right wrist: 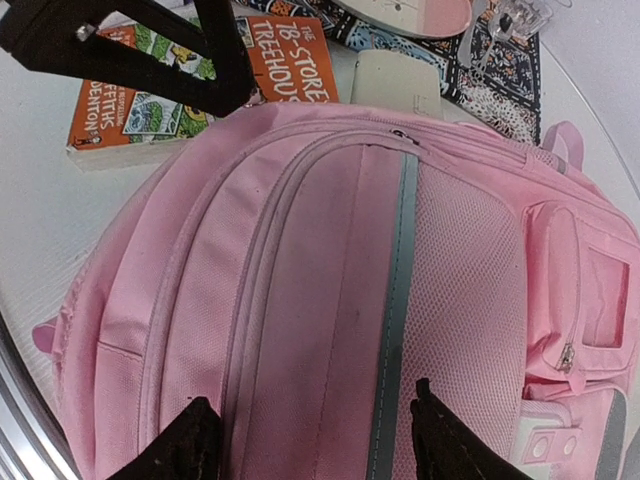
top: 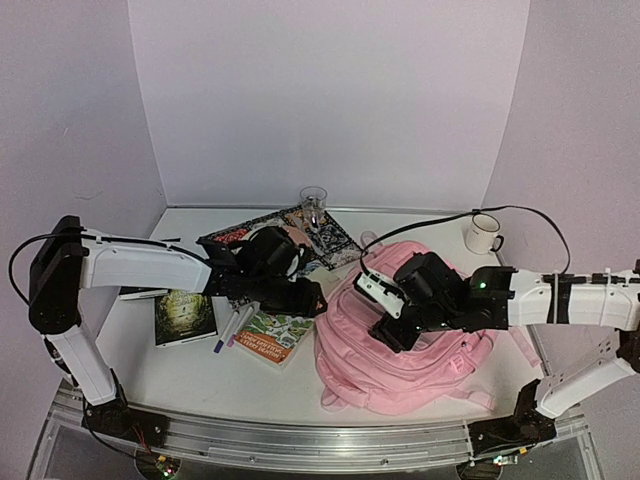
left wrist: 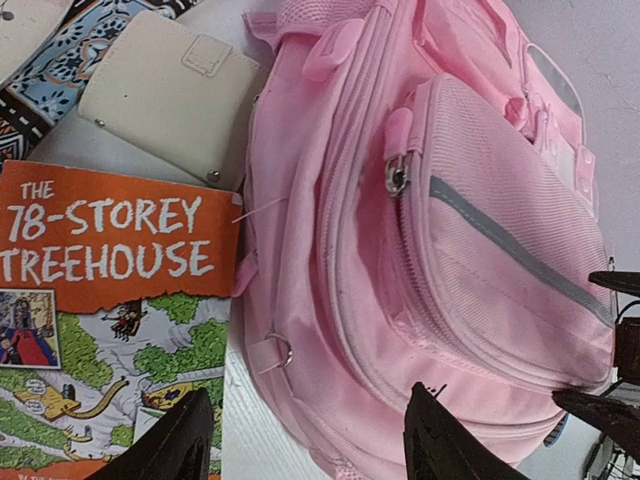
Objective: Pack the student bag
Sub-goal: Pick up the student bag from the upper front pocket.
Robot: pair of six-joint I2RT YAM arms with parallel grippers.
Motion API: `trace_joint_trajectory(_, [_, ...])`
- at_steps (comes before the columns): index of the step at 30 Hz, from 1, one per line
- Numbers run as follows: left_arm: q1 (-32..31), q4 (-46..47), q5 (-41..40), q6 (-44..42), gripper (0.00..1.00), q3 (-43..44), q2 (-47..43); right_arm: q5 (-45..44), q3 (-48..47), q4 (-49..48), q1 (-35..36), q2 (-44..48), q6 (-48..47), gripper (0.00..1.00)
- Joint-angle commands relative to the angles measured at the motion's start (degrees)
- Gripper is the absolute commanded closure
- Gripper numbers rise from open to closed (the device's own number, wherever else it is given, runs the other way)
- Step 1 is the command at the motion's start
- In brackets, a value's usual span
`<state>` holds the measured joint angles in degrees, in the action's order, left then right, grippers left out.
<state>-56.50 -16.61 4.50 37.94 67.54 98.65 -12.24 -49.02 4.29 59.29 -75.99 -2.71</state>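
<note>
Left gripper (left wrist: 308, 400) and right gripper (right wrist: 310, 400) both released, nothing between the fingers.
Pink backpack (top: 400, 355) lies flat on the tabletop (top: 180, 375), right of centre, reaching toward the near edge. Right gripper hovers over its front panel; left gripper hangs at its left side, beside an orange book (left wrist: 100, 250). Cream wallet (left wrist: 165, 95) lies just beside the backpack and the book. White mug (top: 484, 234) stands near the far right corner.
</note>
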Motion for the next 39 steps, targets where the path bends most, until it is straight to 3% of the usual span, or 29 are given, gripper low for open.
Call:
trace_joint_trajectory(1, [-0.4, 6.1, 3.2, 1.0, 0.33, -0.2, 2.3, -5.5, -3.9, 6.3, -0.1, -2.7, 1.9, 0.37])
trace_joint_trajectory(10, [-0.6, 6.2, 5.0, 1.3, 0.34, -0.9, 7.9, -15.4, -8.6, 14.4, -0.1, -5.3, 2.3, 0.57])
trace_joint_trajectory(25, [-1.1, 6.2, 5.1, 3.0, 0.35, 2.1, 10.6, -14.7, -10.0, 16.5, -0.1, -9.7, -1.1, 0.75])
trace_joint_trajectory(30, [-1.1, 6.2, 5.4, 3.7, 0.35, 3.1, 10.6, -18.1, -13.1, 18.2, -0.1, -10.7, -1.4, 1.0])
trace_joint_trajectory(39, [-0.9, 6.2, 7.1, 3.5, 0.35, 6.9, 12.3, -25.9, -18.7, 16.2, 0.0, -4.7, -5.4, 1.0])
